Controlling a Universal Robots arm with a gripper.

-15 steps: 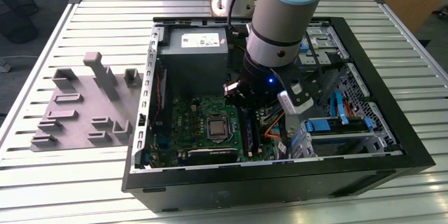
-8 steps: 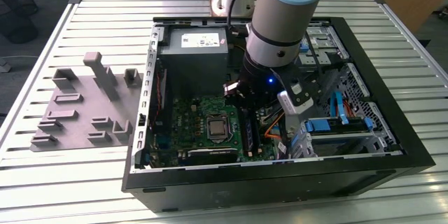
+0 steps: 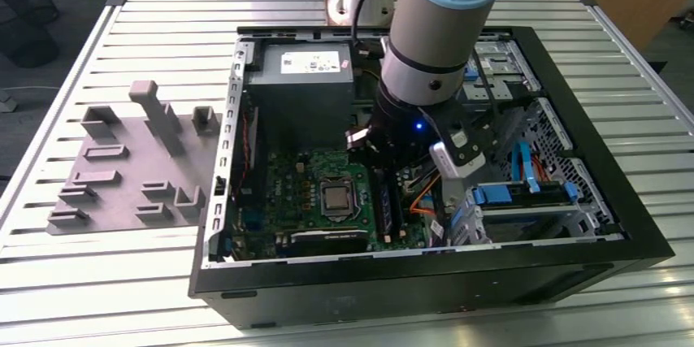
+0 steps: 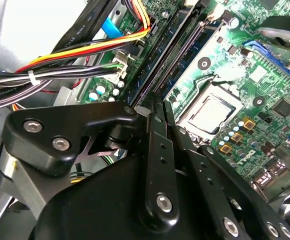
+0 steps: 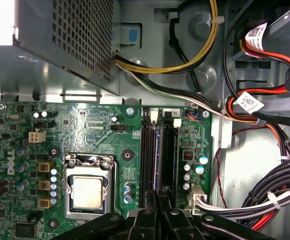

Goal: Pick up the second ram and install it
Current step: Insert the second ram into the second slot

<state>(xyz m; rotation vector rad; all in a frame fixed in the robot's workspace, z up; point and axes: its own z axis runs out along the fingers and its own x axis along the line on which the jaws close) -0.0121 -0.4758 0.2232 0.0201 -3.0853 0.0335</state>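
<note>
above the motherboard (image 5: 100, 135), beside the processor socket (image 5: 87, 192):
gripper (image 5: 158, 196) clenched on the second ram (image 5: 158, 160), lined up over the memory slots (image 5: 169, 155).

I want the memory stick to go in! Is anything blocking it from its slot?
Nothing visible does. The memory stick sits along the black slots on the board, with the gripper at its end. The coloured cables lie off to the side, not across the slots.

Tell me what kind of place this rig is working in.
Likely a robotics lab or test workbench: an open computer case lies on a slatted metal table, beside a grey plastic fixture, with desk legs behind.
</note>
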